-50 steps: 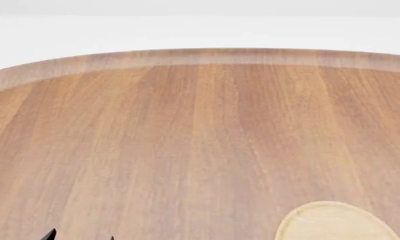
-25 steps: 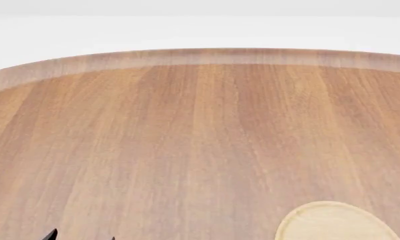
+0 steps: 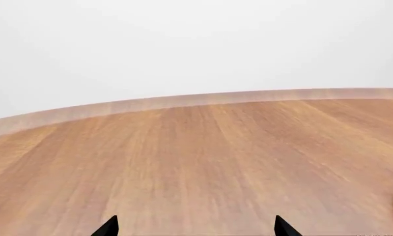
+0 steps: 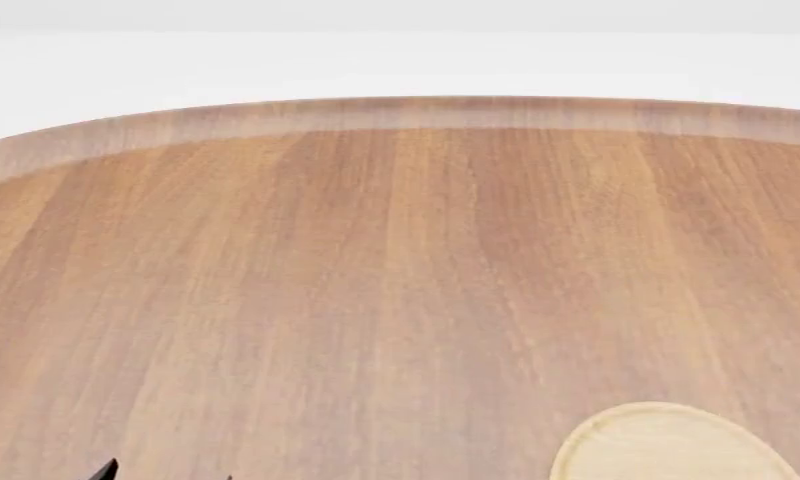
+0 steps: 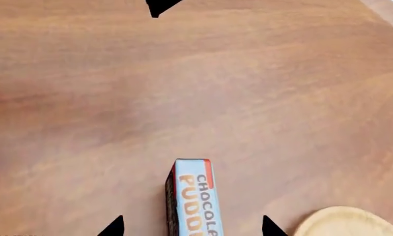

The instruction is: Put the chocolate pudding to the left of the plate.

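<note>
Right gripper (image 5: 192, 227) spread wide, tips flanking the chocolate pudding (image 5: 191, 196) without touching; left gripper (image 3: 195, 227) wide, empty. Blue-topped carton lies on the desk (image 5: 85, 98), just beside the plate (image 5: 350, 222)

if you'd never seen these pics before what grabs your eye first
The chocolate pudding stands out most: a blue-topped carton with orange and white lettering on the bare wooden table, between the right gripper fingertips in the right wrist view. Next is the plate, a pale round wooden disc at the near right of the head view, empty as far as it shows. Little else breaks the wide wood grain.
</note>
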`<state>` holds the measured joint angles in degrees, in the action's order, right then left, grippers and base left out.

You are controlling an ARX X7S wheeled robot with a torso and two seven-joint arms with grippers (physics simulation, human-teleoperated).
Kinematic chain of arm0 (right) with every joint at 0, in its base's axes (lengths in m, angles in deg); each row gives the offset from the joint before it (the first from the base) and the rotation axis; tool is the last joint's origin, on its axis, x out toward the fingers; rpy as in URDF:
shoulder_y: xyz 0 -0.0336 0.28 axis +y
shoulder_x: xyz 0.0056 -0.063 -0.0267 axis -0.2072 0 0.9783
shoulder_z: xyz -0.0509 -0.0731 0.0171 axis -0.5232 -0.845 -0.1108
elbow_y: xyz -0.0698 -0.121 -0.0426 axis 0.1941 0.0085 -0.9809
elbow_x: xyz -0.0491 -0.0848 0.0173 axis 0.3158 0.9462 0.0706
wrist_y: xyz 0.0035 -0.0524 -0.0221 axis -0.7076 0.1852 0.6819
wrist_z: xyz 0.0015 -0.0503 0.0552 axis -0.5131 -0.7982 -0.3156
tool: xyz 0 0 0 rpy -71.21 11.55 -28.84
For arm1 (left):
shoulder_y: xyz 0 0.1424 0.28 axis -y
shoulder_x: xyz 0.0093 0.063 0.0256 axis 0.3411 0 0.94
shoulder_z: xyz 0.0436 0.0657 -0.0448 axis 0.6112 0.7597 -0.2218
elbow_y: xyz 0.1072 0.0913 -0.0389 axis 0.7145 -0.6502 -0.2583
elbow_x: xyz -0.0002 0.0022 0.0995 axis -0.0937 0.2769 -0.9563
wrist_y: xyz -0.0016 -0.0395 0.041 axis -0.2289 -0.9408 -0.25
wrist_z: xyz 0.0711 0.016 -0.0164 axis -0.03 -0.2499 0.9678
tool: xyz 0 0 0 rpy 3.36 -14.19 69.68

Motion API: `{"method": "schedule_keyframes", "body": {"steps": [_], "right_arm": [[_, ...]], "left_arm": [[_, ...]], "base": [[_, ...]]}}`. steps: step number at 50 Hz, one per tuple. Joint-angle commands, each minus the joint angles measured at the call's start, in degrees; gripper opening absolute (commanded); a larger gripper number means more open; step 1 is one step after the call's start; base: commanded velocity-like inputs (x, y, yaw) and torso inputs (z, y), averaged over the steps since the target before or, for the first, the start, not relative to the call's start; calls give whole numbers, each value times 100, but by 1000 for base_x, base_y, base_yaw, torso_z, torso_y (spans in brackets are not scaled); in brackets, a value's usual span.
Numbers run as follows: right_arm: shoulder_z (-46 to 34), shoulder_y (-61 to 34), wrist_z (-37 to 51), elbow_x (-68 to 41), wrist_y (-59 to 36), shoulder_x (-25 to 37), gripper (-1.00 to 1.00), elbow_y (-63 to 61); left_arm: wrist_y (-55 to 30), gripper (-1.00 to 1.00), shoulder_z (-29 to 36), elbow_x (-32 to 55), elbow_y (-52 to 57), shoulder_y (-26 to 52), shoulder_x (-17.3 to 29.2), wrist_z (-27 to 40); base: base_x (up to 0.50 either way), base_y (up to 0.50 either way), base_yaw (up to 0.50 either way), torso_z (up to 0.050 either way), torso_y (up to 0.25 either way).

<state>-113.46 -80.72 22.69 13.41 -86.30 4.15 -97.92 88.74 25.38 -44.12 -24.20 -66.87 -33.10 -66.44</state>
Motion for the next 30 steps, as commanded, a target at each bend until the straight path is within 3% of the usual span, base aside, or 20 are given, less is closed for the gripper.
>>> {"method": "schedule_keyframes", "body": {"steps": [1,30], "right_arm": [[69,77,-49,-12,292,-47,100,464],[-119,-203,-392,119,915,-709,100,1346]], "left_arm": [[46,100,36,-10,-86,32,-14,-7],[-4,100,135,57,-5,31,18,-33]], "base": [[0,0,0,0,0],[0,0,0,0,0]]}}
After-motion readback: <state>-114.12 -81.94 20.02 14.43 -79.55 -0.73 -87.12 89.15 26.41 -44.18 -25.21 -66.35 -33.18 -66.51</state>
